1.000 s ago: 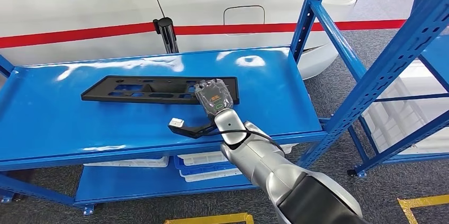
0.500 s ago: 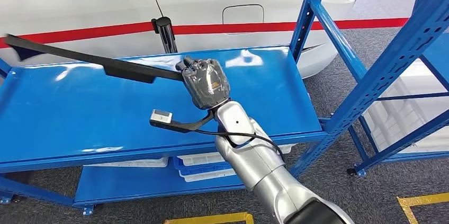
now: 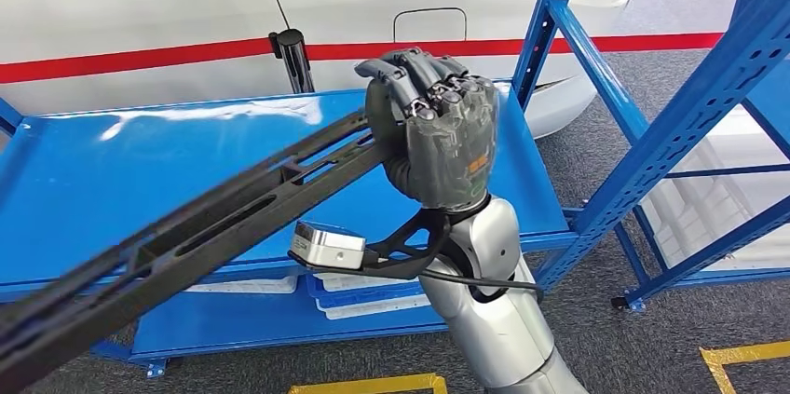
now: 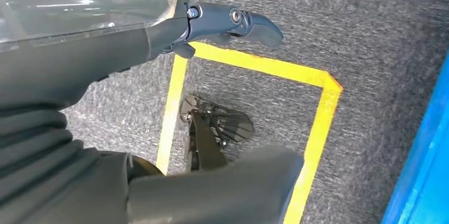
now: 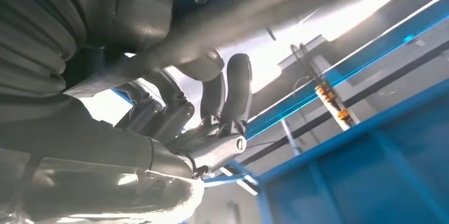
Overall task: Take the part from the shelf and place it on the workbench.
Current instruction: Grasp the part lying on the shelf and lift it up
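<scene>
The right robot hand (image 3: pixel 430 129) grips one end of the long black slotted plastic part (image 3: pixel 200 226), raised above the blue metal shelf (image 3: pixel 112 180), its free end toward 8 o'clock. The left robot hand (image 4: pixel 159 38) hangs with fingers apart, holding nothing.

Bright glare on shelf (image 3: pixel 186 147); part (image 3: pixel 186 226) motion-blurred.

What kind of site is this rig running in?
Probably an automotive workshop or assembly floor. A white car body with a red stripe stands behind blue steel shelving, yellow tape marks zones on the grey carpeted floor, and the right hand holds a long black plastic part lifted off the shelf.
</scene>
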### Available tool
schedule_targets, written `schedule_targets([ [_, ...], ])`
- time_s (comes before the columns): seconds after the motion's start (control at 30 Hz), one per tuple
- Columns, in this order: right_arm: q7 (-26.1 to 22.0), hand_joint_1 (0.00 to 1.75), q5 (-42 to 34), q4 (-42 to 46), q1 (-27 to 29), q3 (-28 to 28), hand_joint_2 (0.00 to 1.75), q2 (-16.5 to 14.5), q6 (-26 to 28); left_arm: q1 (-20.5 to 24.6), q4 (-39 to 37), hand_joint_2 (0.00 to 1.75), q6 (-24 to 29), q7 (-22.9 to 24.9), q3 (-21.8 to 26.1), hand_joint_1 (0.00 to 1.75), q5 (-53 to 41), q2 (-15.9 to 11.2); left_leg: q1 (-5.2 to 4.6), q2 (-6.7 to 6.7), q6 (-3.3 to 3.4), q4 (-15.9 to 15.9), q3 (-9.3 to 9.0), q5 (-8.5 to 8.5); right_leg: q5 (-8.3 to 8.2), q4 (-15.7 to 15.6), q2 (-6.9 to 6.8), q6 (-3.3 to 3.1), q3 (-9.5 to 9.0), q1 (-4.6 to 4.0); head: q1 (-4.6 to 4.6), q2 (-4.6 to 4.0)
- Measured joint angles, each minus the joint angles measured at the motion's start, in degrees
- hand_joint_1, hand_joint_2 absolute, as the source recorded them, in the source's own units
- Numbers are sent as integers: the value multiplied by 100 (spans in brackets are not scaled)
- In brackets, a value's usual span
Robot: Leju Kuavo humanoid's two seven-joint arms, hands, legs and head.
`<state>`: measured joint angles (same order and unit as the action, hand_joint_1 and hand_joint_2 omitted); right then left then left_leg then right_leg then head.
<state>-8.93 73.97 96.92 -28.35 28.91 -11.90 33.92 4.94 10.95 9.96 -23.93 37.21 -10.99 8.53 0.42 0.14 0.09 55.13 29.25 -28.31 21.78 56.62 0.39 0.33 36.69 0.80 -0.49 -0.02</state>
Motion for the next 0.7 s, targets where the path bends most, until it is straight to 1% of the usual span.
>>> schedule_targets([
  [0.27,-64,175,-278,48,5,3,175,71,7,2,0,175,46,250,76,0,9,22,4,0,-2,0,1,1,0,0,1,0,0,-4,-1,0],
  [0.47,-107,175,-417,8,-14,15,175,88,-10,4,0,175,86,609,148,0,2,36,3,0,-1,0,2,1,0,0,0,0,0,-3,1,0],
  [0.7,-99,175,-681,-148,-17,95,175,164,-545,4,0,175,-40,595,182,0,-52,45,3,0,-1,0,2,1,0,0,0,0,0,-2,0,0],
])
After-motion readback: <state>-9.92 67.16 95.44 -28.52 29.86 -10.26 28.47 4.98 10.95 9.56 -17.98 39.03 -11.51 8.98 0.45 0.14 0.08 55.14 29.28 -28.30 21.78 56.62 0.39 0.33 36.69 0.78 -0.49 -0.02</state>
